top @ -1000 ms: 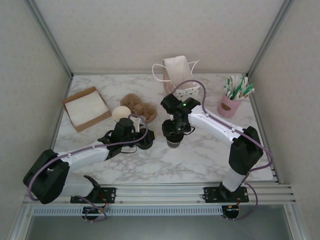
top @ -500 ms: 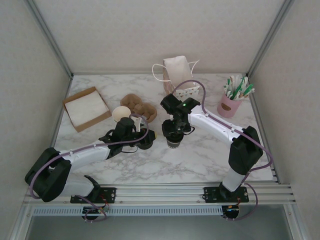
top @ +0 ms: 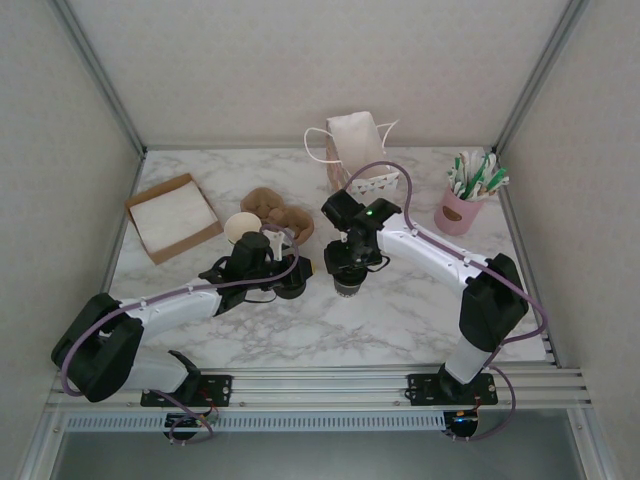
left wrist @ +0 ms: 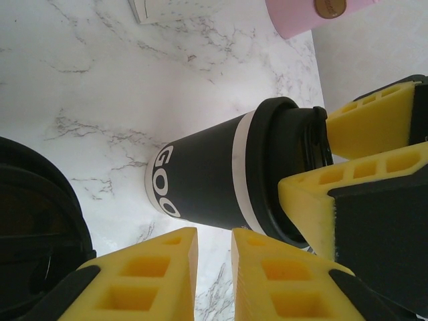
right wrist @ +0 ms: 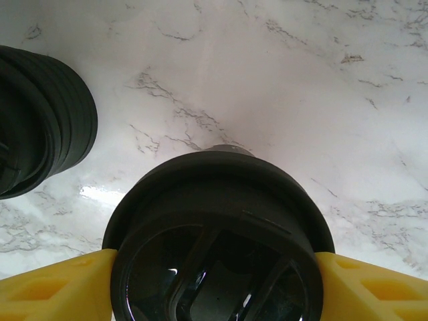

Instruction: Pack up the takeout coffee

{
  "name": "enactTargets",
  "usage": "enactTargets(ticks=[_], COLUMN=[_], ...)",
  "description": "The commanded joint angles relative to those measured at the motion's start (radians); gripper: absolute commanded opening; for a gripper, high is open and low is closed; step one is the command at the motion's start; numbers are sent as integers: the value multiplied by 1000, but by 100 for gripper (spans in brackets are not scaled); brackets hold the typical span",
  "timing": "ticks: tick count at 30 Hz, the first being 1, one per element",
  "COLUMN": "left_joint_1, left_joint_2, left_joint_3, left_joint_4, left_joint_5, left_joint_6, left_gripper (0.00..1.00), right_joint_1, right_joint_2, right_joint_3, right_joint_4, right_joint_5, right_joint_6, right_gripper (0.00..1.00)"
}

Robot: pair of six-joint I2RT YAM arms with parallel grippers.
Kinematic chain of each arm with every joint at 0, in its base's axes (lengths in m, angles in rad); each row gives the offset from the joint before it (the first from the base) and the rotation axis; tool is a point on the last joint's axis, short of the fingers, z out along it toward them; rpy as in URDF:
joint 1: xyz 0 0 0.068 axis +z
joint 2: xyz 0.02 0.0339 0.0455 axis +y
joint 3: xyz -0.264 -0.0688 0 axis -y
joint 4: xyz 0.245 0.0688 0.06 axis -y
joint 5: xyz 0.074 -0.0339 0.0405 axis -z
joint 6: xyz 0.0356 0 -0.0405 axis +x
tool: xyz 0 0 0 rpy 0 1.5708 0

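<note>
The left gripper (left wrist: 214,267), jaws narrowly parted and empty, has crept slightly closer to the takeout coffee (left wrist: 214,177). The cup is upright at the middle of the table (top: 400,310), with the right gripper (top: 347,265) jaws clamped on its lid. Capping looks finished, so packing likely comes next. I count one lidded cup, one lid stack (right wrist: 40,120), one cardboard carrier (top: 285,215) and one paper bag (top: 355,140).

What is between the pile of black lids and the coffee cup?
Just bare marble table. In the right wrist view, the lid pile and the lidded coffee cup stand apart with nothing between them.
</note>
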Motion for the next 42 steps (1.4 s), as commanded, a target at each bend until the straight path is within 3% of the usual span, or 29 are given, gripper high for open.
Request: enactTargets(ticks=[1, 21, 42], left_joint_1=[-6, -5, 86], left_joint_2=[5, -4, -96], left_joint_3=[26, 37, 42], left_joint_4=[-1, -21, -105], left_joint_5=[3, -8, 11], left_joint_6=[17, 26, 55], left_gripper=[20, 20, 25], right_joint_1=[12, 37, 76], right_joint_2=[60, 20, -6], right_joint_3=[-60, -192, -82], right_joint_4=[-65, 30, 35], right_joint_5=[34, 30, -150], right_joint_6=[-15, -12, -204], right_gripper=[71, 71, 73])
